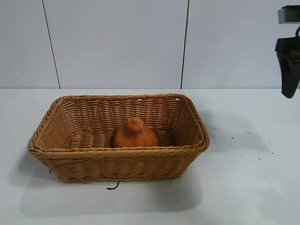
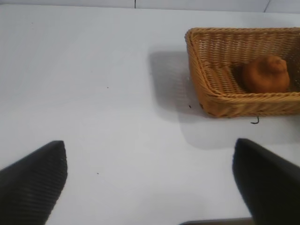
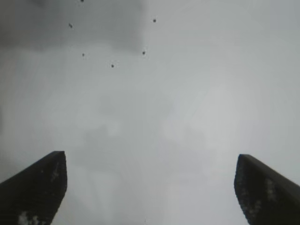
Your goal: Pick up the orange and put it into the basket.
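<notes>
— One orange (image 1: 135,134), and it sits inside the basket (image 1: 119,162), on the woven floor near the middle, knobby top up.

— And the basket?

— Flat on the white tabletop (image 1: 243,187), a dark thread poking out under its front edge.

— The tools?

— Right tool (image 1: 289,70) hangs high above the tabletop, well off to the basket's right, fingers spread wide, holding nothing. Left tool (image 2: 150,187) is also wide open and empty, over bare tabletop, away from the basket.
</notes>
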Motion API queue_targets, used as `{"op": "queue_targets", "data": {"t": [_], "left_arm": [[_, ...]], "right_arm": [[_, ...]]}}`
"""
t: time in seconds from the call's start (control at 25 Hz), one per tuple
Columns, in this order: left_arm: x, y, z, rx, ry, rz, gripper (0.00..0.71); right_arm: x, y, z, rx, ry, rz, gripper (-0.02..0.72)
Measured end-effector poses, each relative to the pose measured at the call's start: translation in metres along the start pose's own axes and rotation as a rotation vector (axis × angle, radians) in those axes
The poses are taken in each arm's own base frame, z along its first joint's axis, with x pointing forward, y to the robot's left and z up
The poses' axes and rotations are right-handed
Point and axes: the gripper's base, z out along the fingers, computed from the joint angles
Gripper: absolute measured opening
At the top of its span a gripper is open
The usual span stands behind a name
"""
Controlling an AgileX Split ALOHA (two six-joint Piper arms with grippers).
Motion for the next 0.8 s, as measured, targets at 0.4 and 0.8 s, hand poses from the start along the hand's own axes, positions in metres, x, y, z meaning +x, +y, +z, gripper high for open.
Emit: {"op": "queue_targets", "data": {"t": [0.4, 0.8], "left_arm": [[0.000, 0.000, 0.000, 0.000, 0.000, 0.000, 0.687], [0.000, 0.000, 0.000, 0.000, 0.000, 0.000, 0.687]], "right_arm": [[0.109, 0.004, -0.005, 0.016, -0.224, -0.087, 0.696], [0.180, 0.007, -0.011, 0.038, -0.585, -0.088, 0.696]]}}
